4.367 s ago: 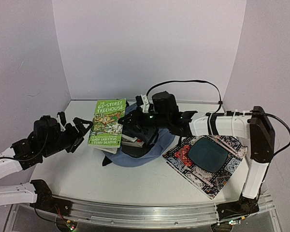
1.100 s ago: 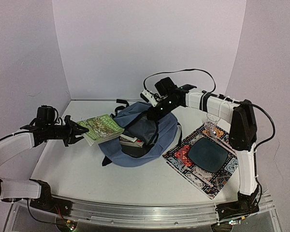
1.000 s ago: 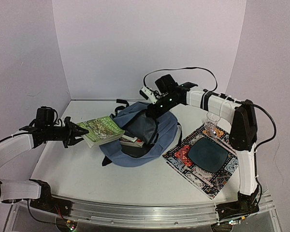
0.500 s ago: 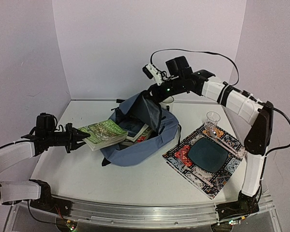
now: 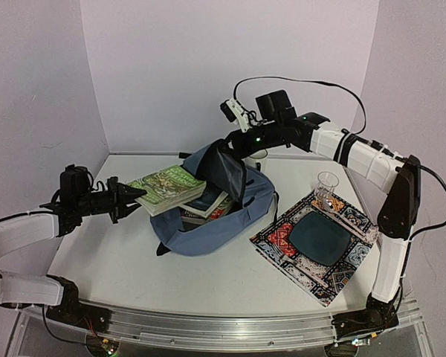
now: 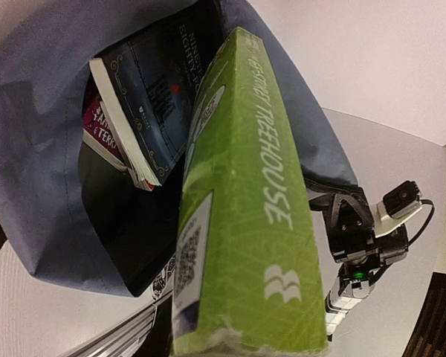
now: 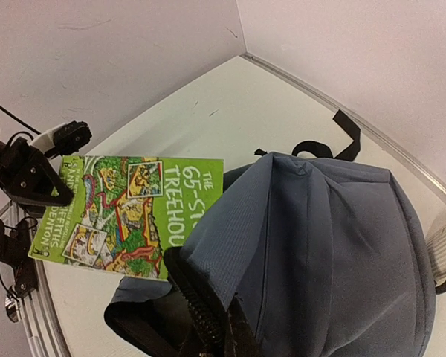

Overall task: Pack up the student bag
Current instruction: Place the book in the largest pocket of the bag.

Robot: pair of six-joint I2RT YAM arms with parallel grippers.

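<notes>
Slate-blue student bag (image 5: 208, 236) lies mid-surface (image 5: 208, 279), its mouth gaping leftward, propped up by the right pincer (image 5: 229, 143) pinched shut on the upper rim. Nearer that opening, the left pincer (image 5: 136, 195) is clamped on a green book (image 5: 171, 187) whose long axis points right, into the mouth. Half a second ago the book sat lower; now it overhangs the stowed books (image 5: 208, 204).

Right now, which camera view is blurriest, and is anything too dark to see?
Left wrist view: the green book fills the frame, its near end soft, and the inside of the student bag is nearly black. Right wrist view: the cover reads clearly; only the zipper edge at the bottom blurs. Top view: evenly lit, sharp, no glare.
</notes>
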